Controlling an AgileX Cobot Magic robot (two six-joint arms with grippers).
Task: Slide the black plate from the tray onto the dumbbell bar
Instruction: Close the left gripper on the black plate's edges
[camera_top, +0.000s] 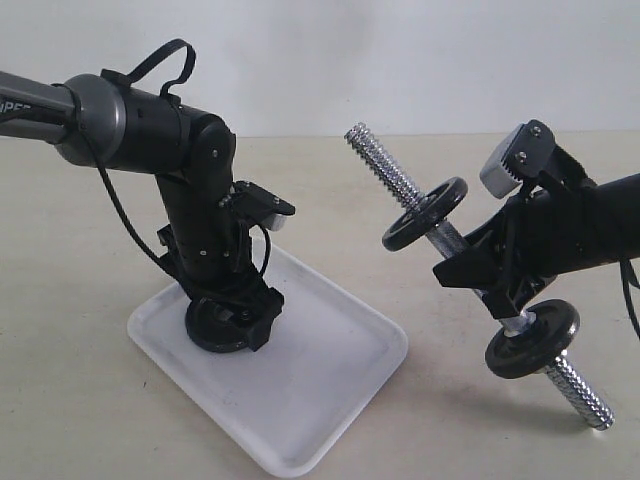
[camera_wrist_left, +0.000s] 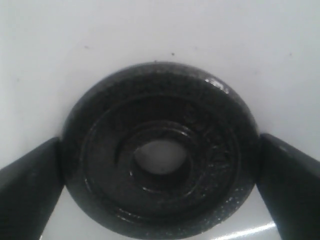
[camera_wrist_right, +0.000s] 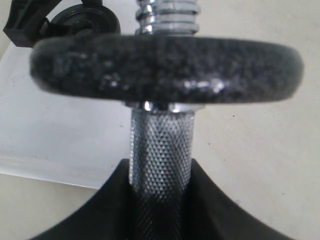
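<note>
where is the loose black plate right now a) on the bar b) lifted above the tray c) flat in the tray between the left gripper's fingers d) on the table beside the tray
C: the plate lies flat on the tray, with the fingers of the left gripper against its rim on both sides.

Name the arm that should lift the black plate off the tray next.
Left. The left gripper brackets the black plate on the tray, fingers against both edges. The right gripper is clamped on the dumbbell bar, holding it tilted.
</note>
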